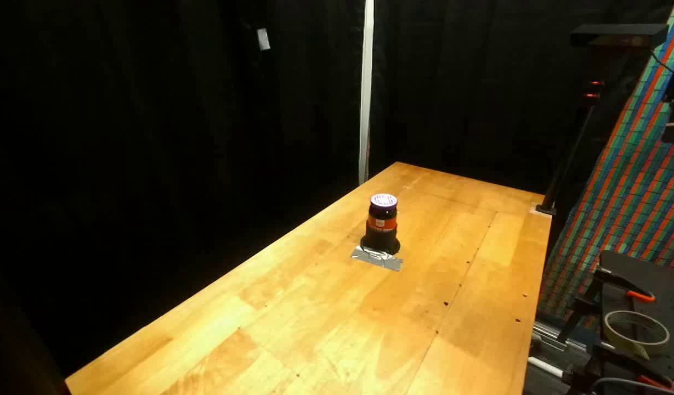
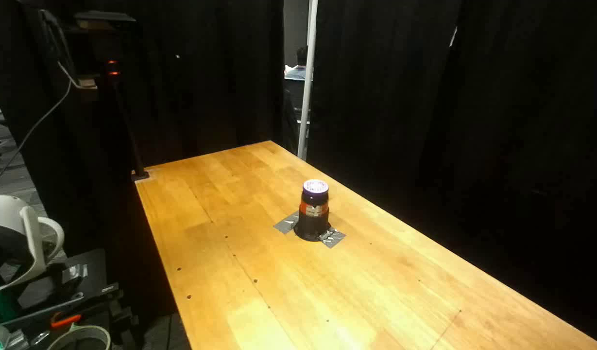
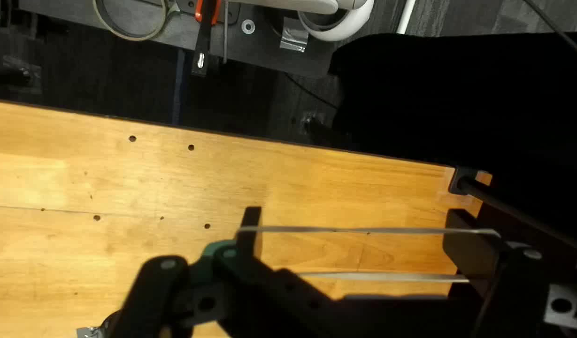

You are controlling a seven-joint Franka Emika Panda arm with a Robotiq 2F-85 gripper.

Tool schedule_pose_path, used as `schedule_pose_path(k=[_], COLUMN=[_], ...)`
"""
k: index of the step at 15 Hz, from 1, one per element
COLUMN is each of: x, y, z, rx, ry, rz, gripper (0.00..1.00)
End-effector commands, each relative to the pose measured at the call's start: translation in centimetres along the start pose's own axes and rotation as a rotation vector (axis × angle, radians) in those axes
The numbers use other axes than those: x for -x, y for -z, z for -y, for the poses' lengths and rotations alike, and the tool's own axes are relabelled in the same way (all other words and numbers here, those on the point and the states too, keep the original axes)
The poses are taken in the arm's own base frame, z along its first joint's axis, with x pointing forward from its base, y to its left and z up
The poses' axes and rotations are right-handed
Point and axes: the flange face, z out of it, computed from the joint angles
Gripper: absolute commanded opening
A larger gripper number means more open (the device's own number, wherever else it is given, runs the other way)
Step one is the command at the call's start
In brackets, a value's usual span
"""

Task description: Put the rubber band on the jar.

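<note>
The jar (image 1: 382, 221) stands upright near the middle of the wooden table. It also shows in an exterior view (image 2: 314, 209). It has a pale, purple-rimmed lid, a dark body and an orange-red label. Its lower part is a black flared base, taped down with silver tape. In the wrist view, my gripper (image 3: 356, 220) is open above the table. The pale rubber band (image 3: 401, 230) is stretched around both fingers, with two near-parallel strands across the gap. My gripper is at the upper left of exterior view 2. The jar's body is hidden in the wrist view; silver tape (image 3: 87, 332) and a dark rounded edge show at bottom left.
A thin pole (image 1: 572, 148) with a box-like device on top stands at the table's (image 1: 315, 329) far corner. A dark board (image 1: 644, 296) with clamps and a tape roll (image 1: 636, 328) lies beside the table. Black curtains hang around the table.
</note>
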Motion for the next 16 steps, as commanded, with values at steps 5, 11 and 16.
schedule_pose_path(k=[5,11,16], x=[-0.4,-9.6,-17.6], y=[0.5,-1.4,-4.4], z=[0.0,-6.3,-10.8], rx=[0.003,0.051,0.043], ry=[0.005,0.032,0.014], rz=[-0.009,-0.053,-0.001], gripper=[1.0,1.0,1.0])
